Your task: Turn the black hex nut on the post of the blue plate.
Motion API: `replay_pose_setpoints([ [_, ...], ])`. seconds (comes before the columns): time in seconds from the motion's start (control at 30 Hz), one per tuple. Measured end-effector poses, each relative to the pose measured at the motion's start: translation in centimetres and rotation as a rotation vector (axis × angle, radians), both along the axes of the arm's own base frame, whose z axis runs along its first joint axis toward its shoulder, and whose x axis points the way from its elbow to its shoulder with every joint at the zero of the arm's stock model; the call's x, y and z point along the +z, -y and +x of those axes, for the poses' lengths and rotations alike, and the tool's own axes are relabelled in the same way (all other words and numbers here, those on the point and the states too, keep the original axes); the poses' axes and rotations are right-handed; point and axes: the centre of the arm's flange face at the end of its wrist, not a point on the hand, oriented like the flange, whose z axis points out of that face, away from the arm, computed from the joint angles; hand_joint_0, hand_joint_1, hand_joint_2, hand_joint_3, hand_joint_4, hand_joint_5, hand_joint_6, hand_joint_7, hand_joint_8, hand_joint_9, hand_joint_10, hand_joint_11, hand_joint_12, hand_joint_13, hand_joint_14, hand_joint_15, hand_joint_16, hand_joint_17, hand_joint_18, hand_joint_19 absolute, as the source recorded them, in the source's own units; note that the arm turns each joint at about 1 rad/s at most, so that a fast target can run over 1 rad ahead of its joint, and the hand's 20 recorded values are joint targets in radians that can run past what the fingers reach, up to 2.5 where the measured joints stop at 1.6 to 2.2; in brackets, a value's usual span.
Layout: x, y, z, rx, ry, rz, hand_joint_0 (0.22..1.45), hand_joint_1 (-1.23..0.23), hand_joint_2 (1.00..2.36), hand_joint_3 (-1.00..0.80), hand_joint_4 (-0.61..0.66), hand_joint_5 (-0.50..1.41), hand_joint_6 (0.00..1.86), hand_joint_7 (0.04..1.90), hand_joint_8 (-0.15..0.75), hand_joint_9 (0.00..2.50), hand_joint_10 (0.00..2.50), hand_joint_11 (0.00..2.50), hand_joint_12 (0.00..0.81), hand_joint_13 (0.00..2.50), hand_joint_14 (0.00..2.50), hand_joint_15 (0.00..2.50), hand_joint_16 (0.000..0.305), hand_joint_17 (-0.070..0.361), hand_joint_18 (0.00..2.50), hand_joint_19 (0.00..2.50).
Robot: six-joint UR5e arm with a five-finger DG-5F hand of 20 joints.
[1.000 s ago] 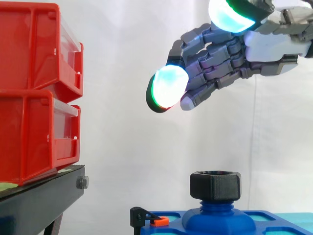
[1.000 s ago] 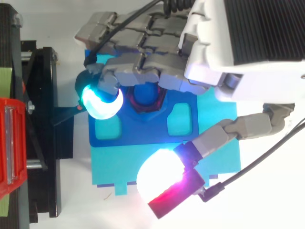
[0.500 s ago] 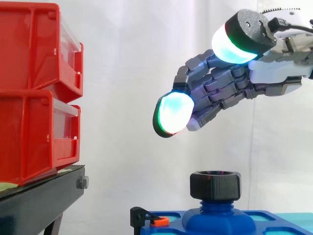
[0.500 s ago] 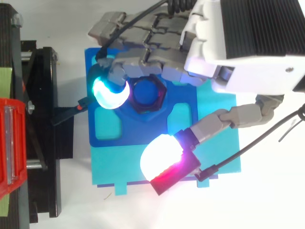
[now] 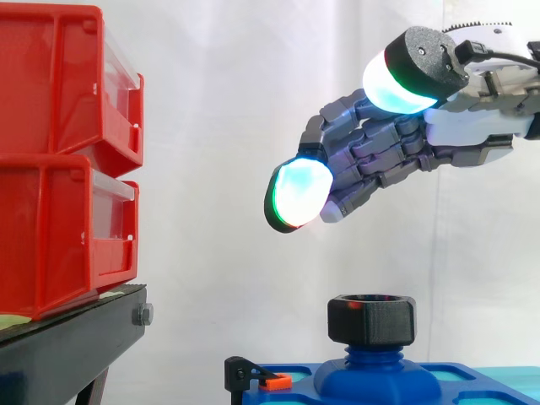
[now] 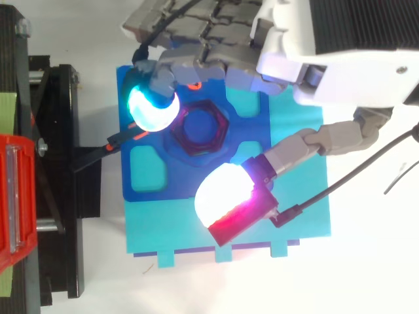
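hand (image 5: pixel 472 135): one, up high. I see the fingers loosely bent and the thumb spread wide, nothing in its hold.
fingertips (image 5: pixel 295 194): glowing cyan-white with a green-red edge, pointing down and away from the wrist, touching nothing.
thumb pad (image 6: pixel 222 196): white with a magenta edge from above, held well apart from the fingers.
black hex nut (image 5: pixel 372 318): one, sitting on top of the post, well below the fingers with clear air between. From above it lies between the cyan fingertip (image 6: pixel 152 108) and the thumb pad, nearer the fingertip, and neither one touches it.
post (image 5: pixel 375 371): one, blue, upright, directly under the nut and below the fingers.
blue plate (image 6: pixel 141 196): one, flat, beneath the whole hand. I count three cyan pockets for sure, one below the fingertip (image 6: pixel 147 171), one at the finger bases (image 6: pixel 245 104) and one by the thumb pad.
cyan base (image 6: pixel 163 235): one, under the plate, sticking out past it on the thumb side.
black clamp (image 5: pixel 253 375): one, with an orange tab, at the plate edge just beyond the fingertips and lower.
red bins (image 5: pixel 67 84): two, stacked one on the other (image 5: pixel 67 228), well beyond the fingertips on the side away from the wrist.
black stand (image 5: pixel 67 354): one, carrying the bins, lower than the fingers.
curtain (image 5: pixel 219 126): one, white, behind the hand.
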Motion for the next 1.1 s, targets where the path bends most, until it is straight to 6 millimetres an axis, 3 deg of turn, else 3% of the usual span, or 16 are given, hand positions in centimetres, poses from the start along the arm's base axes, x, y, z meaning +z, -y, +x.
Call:
replay_pose_setpoints([
  [0.47, -0.55, 0.08, 0.02, 0.004, 0.015, -0.03, 0.46, -0.32, 1.0, -0.5, 0.27, -0.22, 0.5, 0.85, 0.299, 0.25, 0.0, 0.0, 0.382, 0.21, 0.0, 0.06, 0.054, 0.121, 0.27, 0.35],
  [0.7, -0.61, 0.48, -0.1, -0.002, 0.01, -0.004, 0.42, -0.67, 1.0, -0.5, 0.22, -0.28, 0.5, 0.88, 0.267, 0.0, 0.0, 0.0, 0.405, 0.03, 0.0, 0.07, 0.058, 0.13, 0.09, 0.37],
  [0.8, -0.62, 0.62, -0.14, -0.003, 0.008, -0.004, 0.41, -0.78, 1.0, -0.5, 0.17, -0.3, 0.5, 0.87, 0.236, 0.0, 0.0, 0.02, 0.398, 0.0, 0.0, 0.08, 0.056, 0.127, 0.0, 0.4],
  [1.1, -0.55, 0.78, -0.06, -0.004, 0.018, -0.012, 0.42, -0.86, 1.0, -0.5, 0.14, -0.3, 0.5, 0.83, 0.223, 0.0, 0.0, 0.01, 0.39, 0.0, 0.0, 0.07, 0.055, 0.124, 0.0, 0.38],
])
